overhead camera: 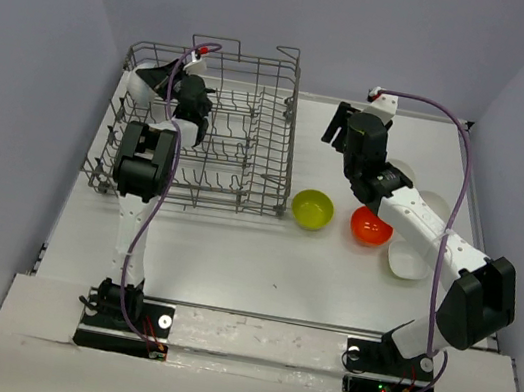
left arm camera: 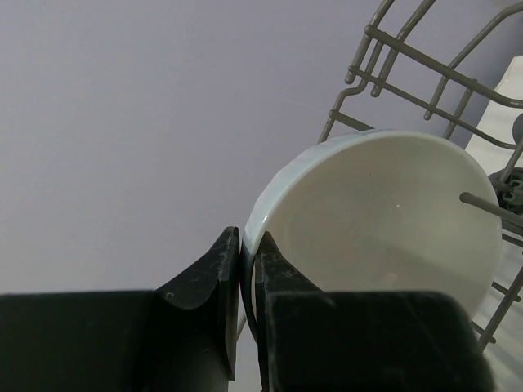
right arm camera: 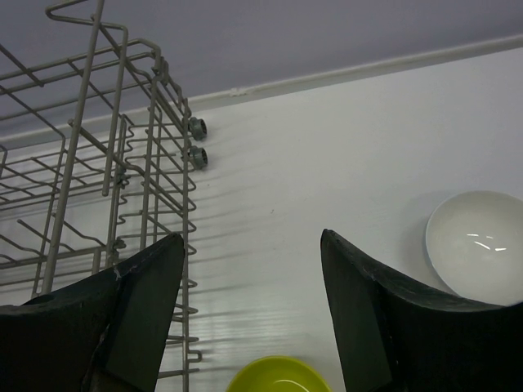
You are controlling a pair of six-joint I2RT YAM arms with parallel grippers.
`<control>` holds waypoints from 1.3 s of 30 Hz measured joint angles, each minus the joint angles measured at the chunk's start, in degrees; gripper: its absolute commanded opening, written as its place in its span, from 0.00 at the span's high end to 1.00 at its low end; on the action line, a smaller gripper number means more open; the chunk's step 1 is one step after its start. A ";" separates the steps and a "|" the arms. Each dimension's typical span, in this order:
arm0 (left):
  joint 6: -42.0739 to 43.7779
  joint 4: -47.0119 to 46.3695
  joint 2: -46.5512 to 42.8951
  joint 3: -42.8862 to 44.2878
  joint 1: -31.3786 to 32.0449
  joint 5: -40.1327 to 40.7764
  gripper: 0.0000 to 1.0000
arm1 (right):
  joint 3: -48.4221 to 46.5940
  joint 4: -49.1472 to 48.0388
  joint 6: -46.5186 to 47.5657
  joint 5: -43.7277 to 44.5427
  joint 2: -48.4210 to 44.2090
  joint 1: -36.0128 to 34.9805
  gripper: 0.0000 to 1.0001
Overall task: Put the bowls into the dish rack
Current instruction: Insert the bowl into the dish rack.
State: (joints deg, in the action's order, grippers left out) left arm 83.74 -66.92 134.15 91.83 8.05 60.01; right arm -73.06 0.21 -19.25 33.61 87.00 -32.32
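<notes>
The white bowl (left arm camera: 384, 220) is in the far left corner of the rack (overhead camera: 285, 139), standing nearly on its edge among the wires. Whether it already rests on them I cannot tell. The left gripper (left arm camera: 248, 249) is pinched on its rim, one finger inside and one outside. The bowl looks rigid and glazed, so I judge it smooth and a little slippery, not heavy, but able to chip if it knocks on the wire. The thin rim is the good place to hold it, because the round wall gives the fingers nothing. With such a rim hold the bowl can swing, so it should lean on the tines before the fingers let go. More bowls lie on the table (overhead camera: 260, 267) right of the rack: a yellow bowl (overhead camera: 311, 209) just beside it, a red bowl (overhead camera: 370, 225) next, and three more white bowls (right arm camera: 478, 245) farther. They seem of the same kind and want the same rim hold. The right gripper (right arm camera: 245, 314) hangs spread wide and holds nothing, above the table near the rack's far right corner.
</notes>
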 measured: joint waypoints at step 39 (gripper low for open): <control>-6.93 6.95 3.93 0.94 0.59 1.79 0.52 | 0.04 -0.70 -0.02 -0.02 0.00 0.00 0.27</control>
State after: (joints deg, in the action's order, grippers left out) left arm 76.82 -59.96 138.08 92.77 8.64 61.80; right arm -73.01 -0.49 -19.27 33.58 87.00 -32.32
